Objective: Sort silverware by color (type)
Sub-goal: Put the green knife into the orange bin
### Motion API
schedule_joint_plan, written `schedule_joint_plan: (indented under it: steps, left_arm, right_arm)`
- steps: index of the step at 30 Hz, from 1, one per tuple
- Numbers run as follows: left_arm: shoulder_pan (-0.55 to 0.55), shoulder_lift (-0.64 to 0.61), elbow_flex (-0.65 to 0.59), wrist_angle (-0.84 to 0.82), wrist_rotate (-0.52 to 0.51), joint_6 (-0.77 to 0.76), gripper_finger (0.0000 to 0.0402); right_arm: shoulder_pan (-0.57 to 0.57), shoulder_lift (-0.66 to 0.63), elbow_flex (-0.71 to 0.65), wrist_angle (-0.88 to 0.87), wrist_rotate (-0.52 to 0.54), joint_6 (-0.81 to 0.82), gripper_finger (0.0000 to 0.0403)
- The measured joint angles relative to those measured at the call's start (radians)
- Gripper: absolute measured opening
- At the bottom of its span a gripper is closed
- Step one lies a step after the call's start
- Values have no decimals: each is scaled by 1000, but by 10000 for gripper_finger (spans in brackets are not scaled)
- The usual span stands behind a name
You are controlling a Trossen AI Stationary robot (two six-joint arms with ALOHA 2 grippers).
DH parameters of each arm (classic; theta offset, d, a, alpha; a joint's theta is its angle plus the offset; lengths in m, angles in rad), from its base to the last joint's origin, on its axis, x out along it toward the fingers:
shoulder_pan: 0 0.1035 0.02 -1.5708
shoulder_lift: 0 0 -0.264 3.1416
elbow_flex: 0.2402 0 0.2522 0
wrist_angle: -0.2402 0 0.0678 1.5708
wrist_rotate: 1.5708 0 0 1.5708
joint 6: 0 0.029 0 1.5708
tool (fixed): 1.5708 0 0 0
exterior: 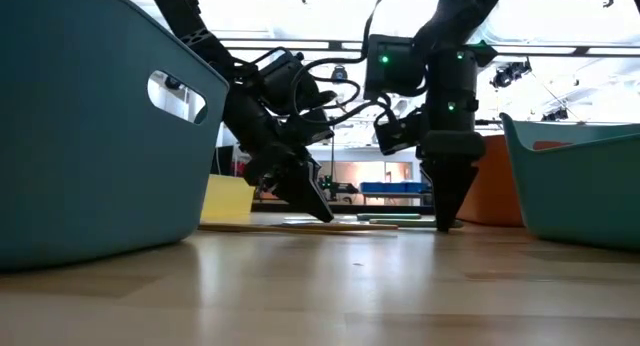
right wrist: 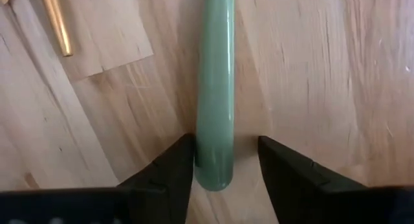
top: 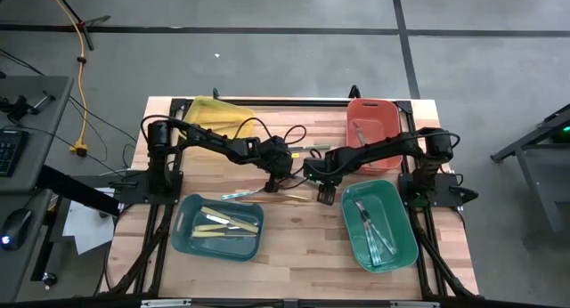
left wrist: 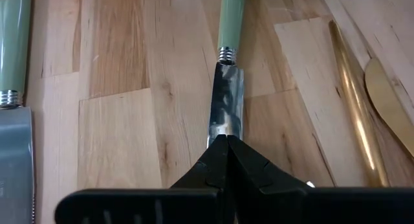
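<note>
From my station I see the yellow bin (top: 216, 112) at the far left of the table (top: 294, 255) and, nearer me on that side, the dark teal bin (top: 183, 237), which holds several cream-yellow pieces (top: 227, 222) lying roughly flat across its floor.

The left gripper (top: 272, 180) is down at mid-table. Its fingers are pressed together, tips meeting over the shiny blade of a knife (left wrist: 226, 88) — mirror-bright steel joined by a ribbed silver collar to a pale green handle. I cannot tell whether the tips actually pinch the blade or only touch it. Beside it lies another green-handled piece (left wrist: 13, 62) with a flat silver blade, and on the other side two gold pieces (left wrist: 354, 101), slim and polished.

The right gripper (top: 326, 194) stands close by, pointing straight down at the wood. Its fingers are apart, one on each side of the rounded end of a smooth, pale green handle (right wrist: 215, 88); one finger looks to be touching it, the other stands just clear. A gold tip (right wrist: 57, 26) lies near.

Further right, the red bin (top: 356, 108) at the back holds a few silver-grey pieces (top: 363, 134), and the green bin (top: 405, 246) in front holds silvery utensils (top: 374, 228) — long, thin, overlapping one another.
</note>
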Motion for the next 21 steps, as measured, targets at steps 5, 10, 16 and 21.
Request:
schedule_joint_plan:
  steps: [5,10,16,21]
  left_arm:
    - [0,0,0,0,0,-1,0]
    - [-1,0,-1,0,6,-10,0]
    - [-1,0,-2,4,10,-26,0]
    - [-1,-16,-3,17,5,-54,1]
  right_arm:
    - [2,2,-1,-11,-2,18,72]
    - [1,2,-2,-17,0,40,34]
    - [3,-2,0,-15,-12,44,5]
    - [2,-2,-1,-15,-15,45,5]
